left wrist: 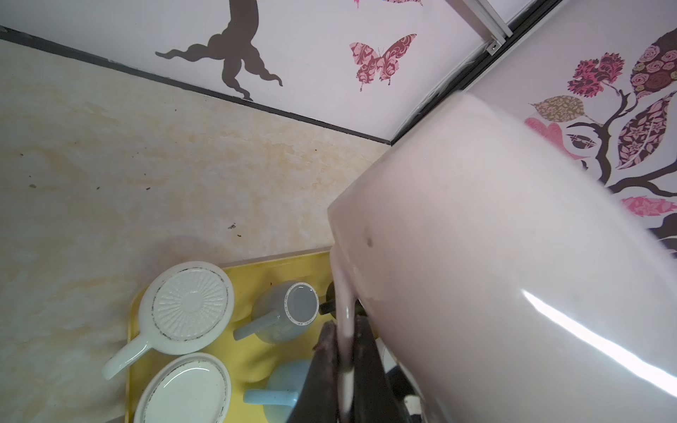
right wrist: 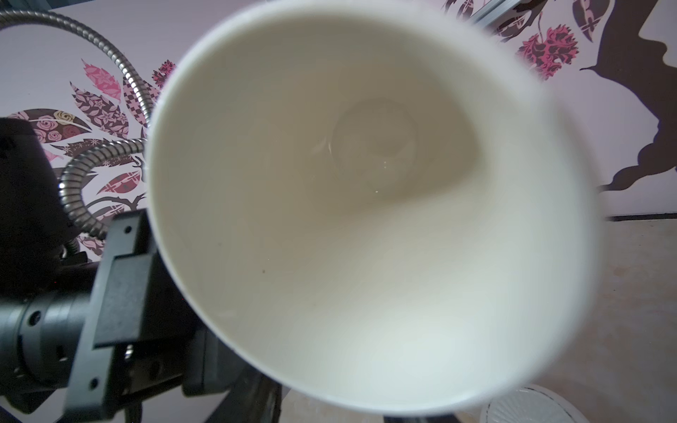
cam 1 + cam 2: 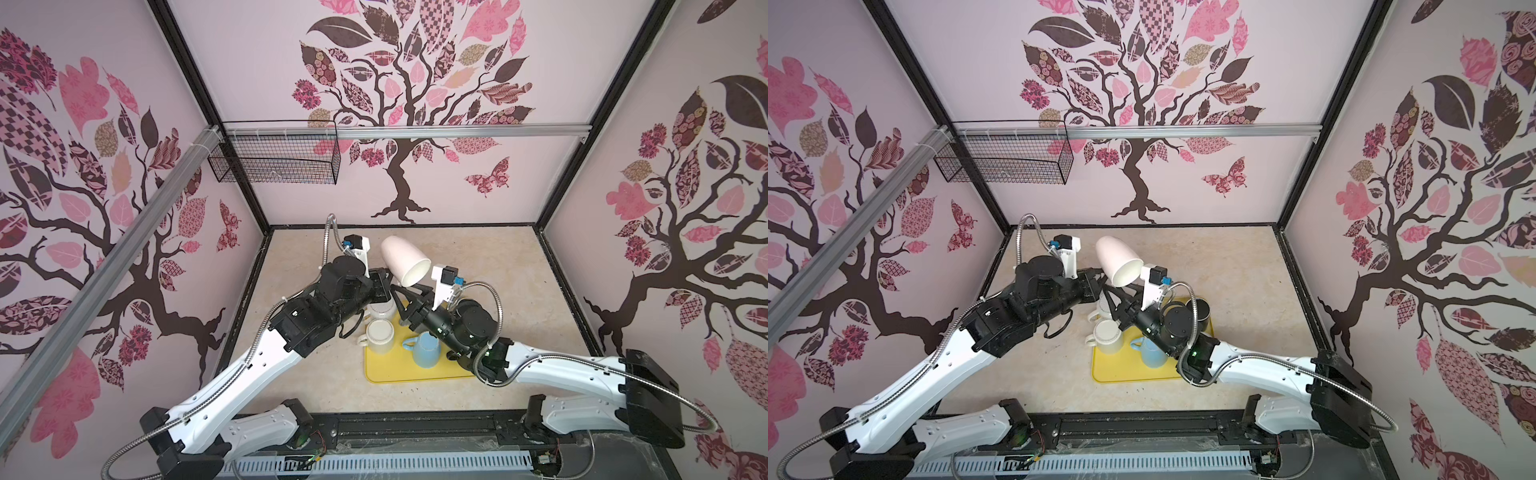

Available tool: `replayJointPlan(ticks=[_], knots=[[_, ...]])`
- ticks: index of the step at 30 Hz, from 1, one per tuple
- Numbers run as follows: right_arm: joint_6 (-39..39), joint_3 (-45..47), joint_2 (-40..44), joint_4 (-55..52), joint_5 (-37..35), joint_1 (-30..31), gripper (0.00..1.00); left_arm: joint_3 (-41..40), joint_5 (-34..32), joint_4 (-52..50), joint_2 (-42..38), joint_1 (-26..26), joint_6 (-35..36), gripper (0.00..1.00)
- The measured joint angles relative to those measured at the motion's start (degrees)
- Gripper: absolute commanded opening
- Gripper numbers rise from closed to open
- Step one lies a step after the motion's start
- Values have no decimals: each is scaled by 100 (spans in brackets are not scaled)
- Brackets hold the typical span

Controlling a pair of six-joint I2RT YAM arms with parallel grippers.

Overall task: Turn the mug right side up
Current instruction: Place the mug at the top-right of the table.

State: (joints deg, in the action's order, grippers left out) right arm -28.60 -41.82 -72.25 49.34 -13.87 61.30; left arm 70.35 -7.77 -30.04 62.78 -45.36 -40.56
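The pale pink mug (image 3: 401, 255) (image 3: 1115, 259) hangs tilted above the tray, its base up and back and its mouth turned down towards the right arm. My left gripper (image 3: 382, 281) (image 3: 1096, 282) is shut on the mug's handle; in the left wrist view its fingers (image 1: 366, 351) pinch the pink handle beside the mug's wall (image 1: 494, 274). My right gripper (image 3: 411, 289) (image 3: 1121, 293) sits just under the mug's mouth with its jaws apart. The right wrist view looks straight into the cream inside of the mug (image 2: 366, 219). I cannot tell whether the right fingers touch the rim.
A yellow tray (image 3: 399, 374) (image 1: 252, 351) lies under both grippers. It holds an upside-down cream mug (image 3: 380, 334), a light blue mug (image 3: 428, 349), a white mug (image 3: 382, 309) and a black mug (image 3: 1202, 309). A wire basket (image 3: 274, 158) hangs on the back wall.
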Motion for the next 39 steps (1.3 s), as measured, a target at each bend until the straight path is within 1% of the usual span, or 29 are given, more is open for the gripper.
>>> replayJointPlan(ticks=[11,13,18,22,24,25,26,27,32,33,35,36,37,38,39], knots=[[-44,20,-66,245,-247,-24,36,-149,-52,385,4,-79,-94,0],[-35,20,-72,260,-317,-24,32,-175,-116,446,15,-114,-140,0],[-7,20,-131,326,-542,-26,26,-197,-304,595,74,-195,-175,0],[-26,20,-190,433,-590,-35,19,-267,-382,726,81,-219,-199,0],[-57,20,-229,505,-605,-42,13,-291,-417,769,81,-221,-223,0],[-57,22,-245,533,-608,-50,8,-302,-435,791,81,-221,-236,0],[-70,22,-258,553,-608,-61,1,-317,-450,815,81,-221,-245,0],[-85,22,-267,570,-608,-70,0,-348,-472,861,81,-225,-249,0],[-140,35,-308,575,-549,-138,0,-487,-616,1040,74,-251,-256,0],[-142,46,-310,577,-529,-151,0,-509,-649,1067,74,-260,-256,6],[-166,81,-310,586,-492,-170,0,-551,-715,1084,68,-286,-229,25],[-162,92,-310,588,-525,-192,0,-566,-748,1056,55,-299,-214,30],[-162,98,-310,575,-595,-264,0,-608,-754,992,7,-332,-162,38],[-164,98,-310,555,-678,-358,0,-643,-748,955,-37,-374,-107,44],[-162,98,-310,531,-734,-420,0,-658,-748,927,-66,-402,-116,47]])
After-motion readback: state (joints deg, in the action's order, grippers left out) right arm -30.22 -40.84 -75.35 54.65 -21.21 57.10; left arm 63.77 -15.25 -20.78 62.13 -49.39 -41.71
